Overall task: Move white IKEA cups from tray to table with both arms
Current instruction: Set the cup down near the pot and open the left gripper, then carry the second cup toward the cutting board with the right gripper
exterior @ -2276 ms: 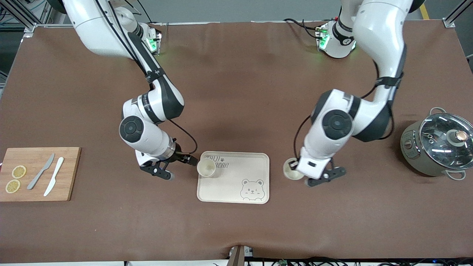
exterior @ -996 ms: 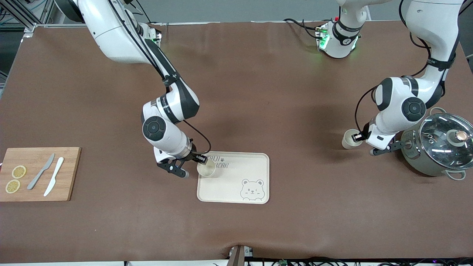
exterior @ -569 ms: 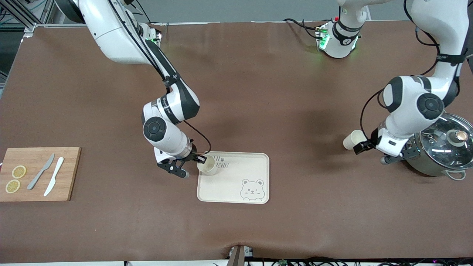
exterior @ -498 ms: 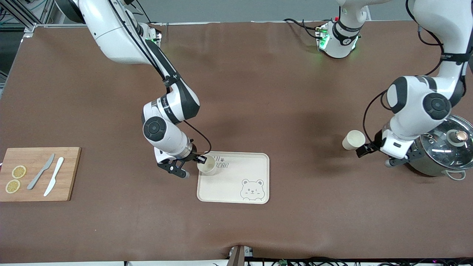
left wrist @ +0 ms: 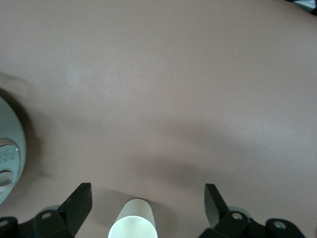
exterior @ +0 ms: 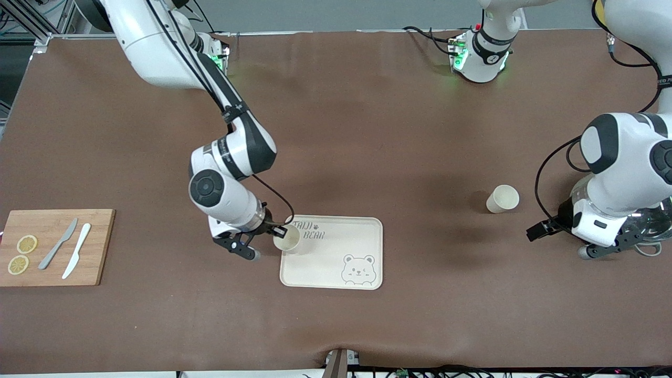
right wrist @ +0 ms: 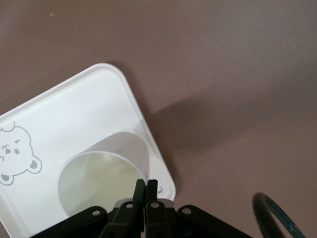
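Note:
One white cup (exterior: pixel 287 239) is pinched by its rim in my right gripper (exterior: pixel 278 231), over the corner of the bear tray (exterior: pixel 336 262) nearest the right arm; I cannot tell if it rests there. In the right wrist view the gripper (right wrist: pixel 147 184) is shut on the cup's rim (right wrist: pixel 106 171) above the tray (right wrist: pixel 74 119). The other white cup (exterior: pixel 502 198) stands upright on the table. My left gripper (exterior: pixel 560 241) is open and empty, apart from it, next to the pot. In the left wrist view the cup (left wrist: pixel 132 225) shows between the spread fingers (left wrist: pixel 79 203) of the left gripper (left wrist: pixel 147 188), untouched.
A grey pot with a glass lid (exterior: pixel 656 223) stands at the left arm's end, partly hidden by that arm, and its side shows in the left wrist view (left wrist: pixel 7 158). A wooden board (exterior: pixel 52 247) with two knives and lemon slices lies at the right arm's end.
My left gripper let go of its cup, which stands on the table, and drew back toward the pot. My right gripper shifted the other cup slightly toward the tray's corner.

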Tool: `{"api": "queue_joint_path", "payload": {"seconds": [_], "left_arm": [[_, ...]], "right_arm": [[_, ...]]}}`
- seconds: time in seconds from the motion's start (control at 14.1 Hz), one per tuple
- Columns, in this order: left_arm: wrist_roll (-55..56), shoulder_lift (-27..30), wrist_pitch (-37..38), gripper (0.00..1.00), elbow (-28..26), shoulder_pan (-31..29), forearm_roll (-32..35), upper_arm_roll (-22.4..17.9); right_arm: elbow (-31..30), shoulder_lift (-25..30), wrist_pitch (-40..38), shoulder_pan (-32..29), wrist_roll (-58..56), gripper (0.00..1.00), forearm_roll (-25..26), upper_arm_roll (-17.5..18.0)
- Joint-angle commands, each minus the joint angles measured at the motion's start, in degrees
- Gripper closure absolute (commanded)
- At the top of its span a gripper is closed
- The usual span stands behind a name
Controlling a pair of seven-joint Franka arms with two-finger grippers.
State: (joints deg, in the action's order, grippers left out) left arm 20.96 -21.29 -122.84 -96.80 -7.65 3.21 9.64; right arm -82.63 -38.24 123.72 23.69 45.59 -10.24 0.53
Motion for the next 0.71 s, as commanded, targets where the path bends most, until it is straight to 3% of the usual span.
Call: {"api": "queue_joint_path", "payload": {"seconds": [0.0, 0.21, 0.36, 0.64], "left_arm": [[-1.10, -0.59, 9.42, 0.00, 7.13, -0.17, -0.14, -0.24], [-1.18, 0.10, 17.62, 0.00, 13.12, -1.14, -0.14, -0.68], [-5.72, 2.21, 20.35, 0.00, 13.83, -2.97, -0.22, -0.68], [-11.20, 6.25, 24.74, 0.00, 14.01, -4.74, -0.31, -0.59]], "right_arm": [[0.98, 2.62, -5.67, -4.07, -3.55, 1.00, -0.22, 0.53], [0.28, 6.23, -11.47, -6.89, -8.74, 1.00, 1.96, 0.35], [-1.91, 9.04, -14.55, -10.92, -13.48, 1.00, 3.30, 0.52], [-12.26, 15.89, -14.39, -17.87, -24.38, 1.00, 3.39, 0.53]]}}
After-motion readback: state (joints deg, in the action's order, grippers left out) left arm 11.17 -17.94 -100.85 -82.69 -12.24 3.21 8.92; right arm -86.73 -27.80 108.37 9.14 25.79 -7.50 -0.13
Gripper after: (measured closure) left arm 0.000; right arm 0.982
